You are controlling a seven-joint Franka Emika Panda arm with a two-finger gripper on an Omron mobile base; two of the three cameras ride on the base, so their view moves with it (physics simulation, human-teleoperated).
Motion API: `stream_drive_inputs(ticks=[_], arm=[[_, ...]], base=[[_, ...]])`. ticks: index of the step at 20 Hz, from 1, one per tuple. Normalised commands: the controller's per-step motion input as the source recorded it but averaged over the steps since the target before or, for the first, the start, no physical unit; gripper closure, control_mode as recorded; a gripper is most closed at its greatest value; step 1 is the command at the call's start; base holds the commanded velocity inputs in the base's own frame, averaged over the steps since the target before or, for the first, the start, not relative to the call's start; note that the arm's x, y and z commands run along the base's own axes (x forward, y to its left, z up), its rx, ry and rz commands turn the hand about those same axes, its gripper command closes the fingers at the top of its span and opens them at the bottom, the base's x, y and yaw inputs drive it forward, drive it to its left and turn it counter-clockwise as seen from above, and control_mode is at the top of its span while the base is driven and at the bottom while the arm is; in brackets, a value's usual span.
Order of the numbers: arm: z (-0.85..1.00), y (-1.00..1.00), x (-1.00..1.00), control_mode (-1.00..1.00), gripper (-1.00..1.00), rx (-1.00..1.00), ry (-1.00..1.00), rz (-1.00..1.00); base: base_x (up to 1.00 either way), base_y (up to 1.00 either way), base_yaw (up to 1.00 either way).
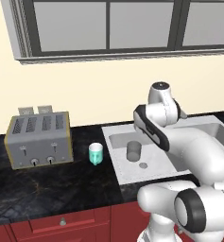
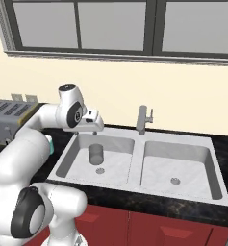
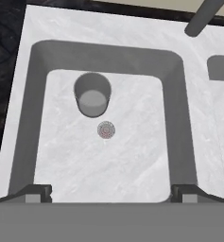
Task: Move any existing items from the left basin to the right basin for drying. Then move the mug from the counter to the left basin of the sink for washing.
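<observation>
Step in hand: approach to the grey cup (image 3: 91,99), upright in the left basin (image 3: 132,160), upper left of the hand view, beside the drain. The hand (image 3: 111,193) hovers above, jaws wide, empty. Next: descend, centre over the cup, close. The mug (image 1: 96,154) waits on the tabletop (image 1: 47,189).

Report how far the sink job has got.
Nothing looks done yet. The grey cup stands upright in the left basin, near its drain, and the right basin holds nothing. In hand: the open gripper hangs above the left basin, fingers spread, touching nothing. Left: carry the cup to the right basin, then bring the mug from the counter into the left basin.
</observation>
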Motion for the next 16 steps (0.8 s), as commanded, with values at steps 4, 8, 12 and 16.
stream_drive_inputs(ticks=[4,8,12,16], arm=[[-0.19,-0.02,0.07,-1.0,-1.0,0.0,0.01,0.0],[-0.12,-0.01,0.07,-1.0,-1.0,0.0,0.01,0.0],[-0.05,0.0,0.07,-1.0,-1.0,0.0,0.02,0.0],[-0.03,0.0,0.06,-1.0,-1.0,0.0,0.02,0.0]], base=[[0.0,0.0,0.0],[0.0,0.0,0.0],[0.0,0.0,0.0],[0.0,0.0,0.0]])
